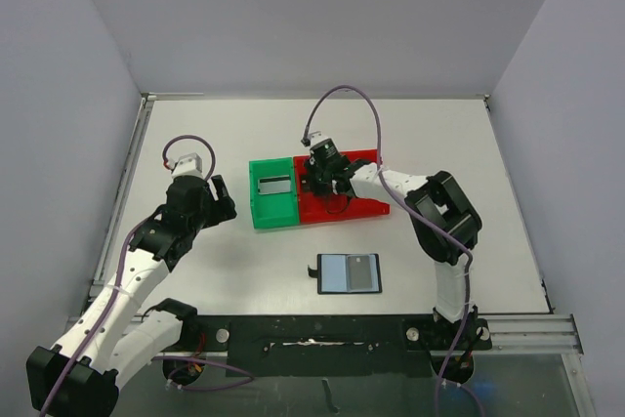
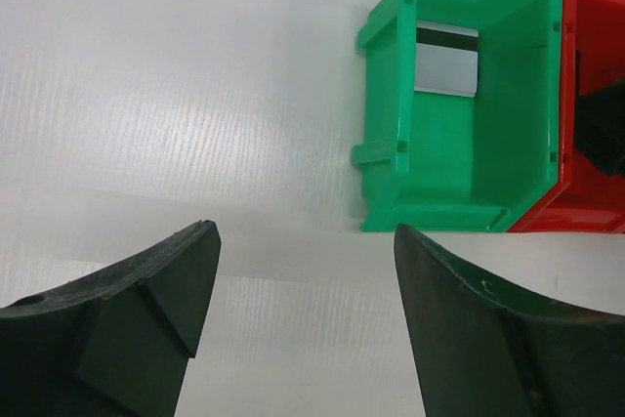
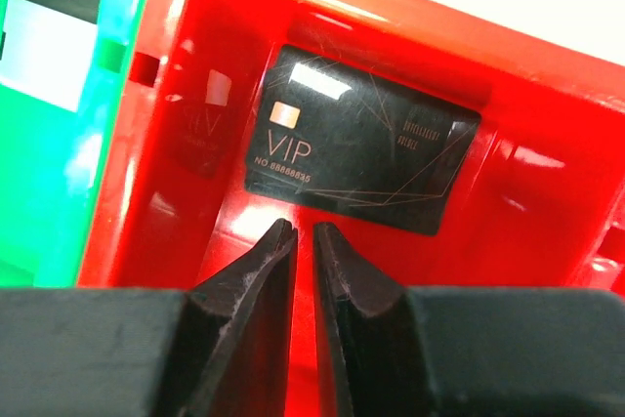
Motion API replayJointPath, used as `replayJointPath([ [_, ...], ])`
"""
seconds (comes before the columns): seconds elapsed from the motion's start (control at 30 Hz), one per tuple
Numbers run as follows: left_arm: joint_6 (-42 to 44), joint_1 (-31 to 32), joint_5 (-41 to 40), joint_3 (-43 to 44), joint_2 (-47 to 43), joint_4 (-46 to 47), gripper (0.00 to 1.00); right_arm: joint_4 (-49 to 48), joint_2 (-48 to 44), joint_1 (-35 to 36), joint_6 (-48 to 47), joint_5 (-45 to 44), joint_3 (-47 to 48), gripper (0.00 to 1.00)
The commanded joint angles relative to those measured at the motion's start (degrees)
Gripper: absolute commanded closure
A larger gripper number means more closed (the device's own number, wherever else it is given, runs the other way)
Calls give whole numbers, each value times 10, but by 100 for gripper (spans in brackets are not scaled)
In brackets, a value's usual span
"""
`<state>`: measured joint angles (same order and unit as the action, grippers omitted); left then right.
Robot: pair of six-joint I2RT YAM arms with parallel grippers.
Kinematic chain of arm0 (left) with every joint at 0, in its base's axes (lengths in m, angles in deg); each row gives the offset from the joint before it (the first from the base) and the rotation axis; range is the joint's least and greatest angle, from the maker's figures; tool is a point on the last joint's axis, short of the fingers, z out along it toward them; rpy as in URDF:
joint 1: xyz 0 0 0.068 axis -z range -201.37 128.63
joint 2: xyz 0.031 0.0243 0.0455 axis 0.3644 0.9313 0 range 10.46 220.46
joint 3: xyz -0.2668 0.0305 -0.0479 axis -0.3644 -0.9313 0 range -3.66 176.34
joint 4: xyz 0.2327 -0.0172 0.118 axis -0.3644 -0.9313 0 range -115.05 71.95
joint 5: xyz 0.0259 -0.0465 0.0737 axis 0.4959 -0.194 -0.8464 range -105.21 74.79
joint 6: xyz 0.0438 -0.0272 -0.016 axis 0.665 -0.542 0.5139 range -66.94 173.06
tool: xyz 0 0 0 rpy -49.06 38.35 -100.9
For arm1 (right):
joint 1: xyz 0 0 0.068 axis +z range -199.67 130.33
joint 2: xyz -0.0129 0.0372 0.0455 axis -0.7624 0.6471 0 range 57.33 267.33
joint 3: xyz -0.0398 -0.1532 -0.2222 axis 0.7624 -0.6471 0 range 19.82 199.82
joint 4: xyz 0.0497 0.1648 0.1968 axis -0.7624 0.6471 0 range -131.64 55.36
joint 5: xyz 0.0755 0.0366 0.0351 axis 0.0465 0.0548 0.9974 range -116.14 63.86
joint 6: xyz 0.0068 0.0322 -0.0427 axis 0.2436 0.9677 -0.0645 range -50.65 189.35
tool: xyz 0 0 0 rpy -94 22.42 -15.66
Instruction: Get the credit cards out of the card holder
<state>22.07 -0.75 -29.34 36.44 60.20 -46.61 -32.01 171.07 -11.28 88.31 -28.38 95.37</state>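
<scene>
Inside the red bin, the right gripper has its fingers nearly together, with only a thin slit between them and nothing held, and a black card marked VIP lies flat on the bin floor just beyond the fingertips. Next door in the green bin lies a greyish card with a dark stripe, while the left gripper hovers wide open and empty over the desk beside that bin. Nearer the arm bases, well apart from both bins, the card holder lies unfolded on the desk.

Table: green bin, red bin, card holder, seemingly open.
</scene>
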Motion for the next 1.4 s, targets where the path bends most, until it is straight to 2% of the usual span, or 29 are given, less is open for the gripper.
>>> replayJointPath([
  [0.0,7,0,2,4,-1,13,28,43,-16,20,2,-48,49,85],
  [0.13,7,0,2,4,-1,13,28,71,-11,29,9,-73,75,85],
  [0.33,7,0,3,4,-1,13,28,77,20,30,26,-55,88,85],
  [0.73,7,0,3,5,0,13,28,54,60,29,49,-66,84,86],
  [1.0,8,0,-1,5,-1,12,28,-2,70,29,51,-97,62,79],
  [1.13,7,0,-3,4,-1,11,28,-68,57,30,78,-136,22,76],
  [1.37,7,0,-3,5,0,11,28,-43,54,36,81,-117,37,75],
])
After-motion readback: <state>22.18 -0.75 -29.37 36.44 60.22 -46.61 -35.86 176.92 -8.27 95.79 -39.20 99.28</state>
